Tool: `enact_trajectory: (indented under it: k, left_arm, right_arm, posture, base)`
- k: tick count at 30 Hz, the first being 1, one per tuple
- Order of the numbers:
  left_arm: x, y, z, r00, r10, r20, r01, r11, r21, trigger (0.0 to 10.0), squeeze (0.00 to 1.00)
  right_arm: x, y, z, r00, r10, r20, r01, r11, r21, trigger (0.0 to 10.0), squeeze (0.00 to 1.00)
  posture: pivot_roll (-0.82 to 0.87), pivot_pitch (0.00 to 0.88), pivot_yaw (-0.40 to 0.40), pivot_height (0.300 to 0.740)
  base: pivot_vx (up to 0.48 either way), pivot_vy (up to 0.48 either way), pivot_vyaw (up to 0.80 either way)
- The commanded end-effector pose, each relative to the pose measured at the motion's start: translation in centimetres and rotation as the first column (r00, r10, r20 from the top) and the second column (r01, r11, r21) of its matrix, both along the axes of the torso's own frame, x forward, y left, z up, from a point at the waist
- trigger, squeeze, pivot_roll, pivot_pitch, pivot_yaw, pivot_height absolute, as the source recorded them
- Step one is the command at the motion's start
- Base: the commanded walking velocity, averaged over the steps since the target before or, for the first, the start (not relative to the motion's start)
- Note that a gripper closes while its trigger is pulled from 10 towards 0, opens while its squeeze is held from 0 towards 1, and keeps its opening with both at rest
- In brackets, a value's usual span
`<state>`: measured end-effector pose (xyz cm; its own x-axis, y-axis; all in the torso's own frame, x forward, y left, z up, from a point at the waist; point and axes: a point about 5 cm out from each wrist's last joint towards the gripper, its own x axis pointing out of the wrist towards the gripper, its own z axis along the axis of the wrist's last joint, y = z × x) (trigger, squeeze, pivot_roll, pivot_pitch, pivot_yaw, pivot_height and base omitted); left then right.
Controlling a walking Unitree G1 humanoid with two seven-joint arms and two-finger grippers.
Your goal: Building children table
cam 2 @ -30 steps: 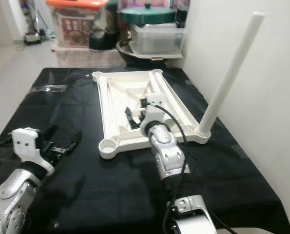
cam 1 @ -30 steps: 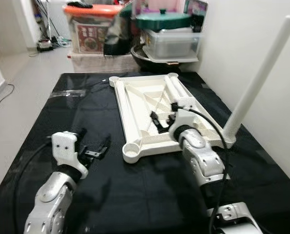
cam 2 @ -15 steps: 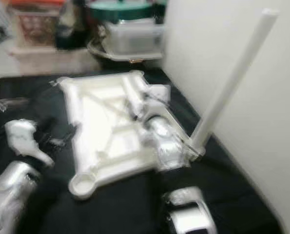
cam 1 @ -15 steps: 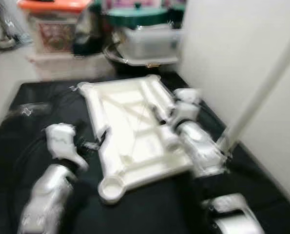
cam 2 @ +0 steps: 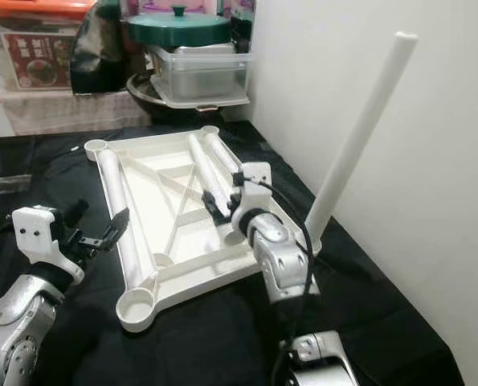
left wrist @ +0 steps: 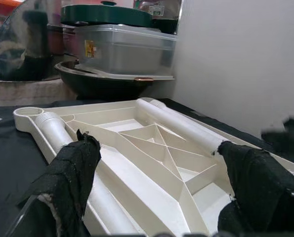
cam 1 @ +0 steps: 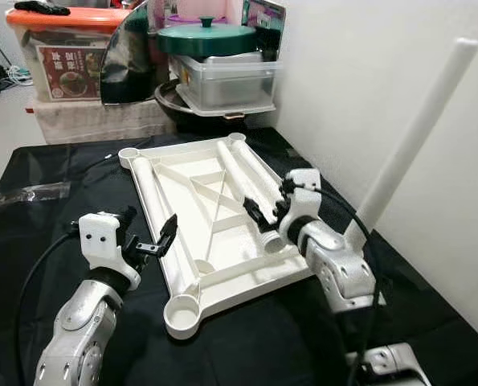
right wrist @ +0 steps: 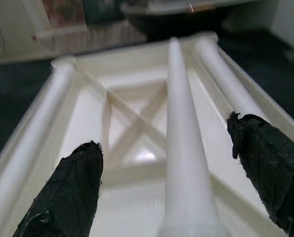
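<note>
Nearest, left gripper [cam 1: 152,236] with fingers spread, just beside the upturned white tabletop [cam 1: 192,291] on black cloth [cam 1: 30,225]; right gripper [cam 1: 265,211] also spread, straddling a loose leg [cam 1: 247,186] lying inside; one leg [cam 1: 412,144] upright at a corner; storage bins [cam 1: 222,76] beyond

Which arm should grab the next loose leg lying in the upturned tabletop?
Right, probably. The right gripper is open directly over a loose leg lying in the tabletop, its fingers either side. The left gripper sits open at the tabletop's left edge.
</note>
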<state>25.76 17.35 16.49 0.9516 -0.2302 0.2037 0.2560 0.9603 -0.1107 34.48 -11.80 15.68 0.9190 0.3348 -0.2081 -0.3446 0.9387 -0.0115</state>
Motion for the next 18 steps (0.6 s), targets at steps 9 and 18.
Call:
enact_trajectory:
  k: [9, 18]
  left_arm:
    - [0.3, -0.4, 0.1, 1.0, -0.007, 0.004, 0.007, 1.0, -0.014, 10.0, 0.0]
    - [0.3, -0.4, 0.1, 1.0, -0.001, 0.005, 0.001, 1.0, -0.013, 10.0, 0.0]
  right_arm:
    - [1.0, -1.2, -1.9, 0.996, -0.036, -0.077, 0.033, 0.999, -0.041, 10.0, 0.0]
    - [0.8, -1.1, -3.6, 0.987, -0.025, -0.161, 0.017, 0.999, -0.047, 10.0, 0.0]
  posture:
    - [0.04, 0.0, -0.105, 0.74]
    - [0.05, 0.0, -0.11, 0.74]
  base:
    - [0.0, 0.0, 0.0]
    - [0.0, 0.0, 0.0]
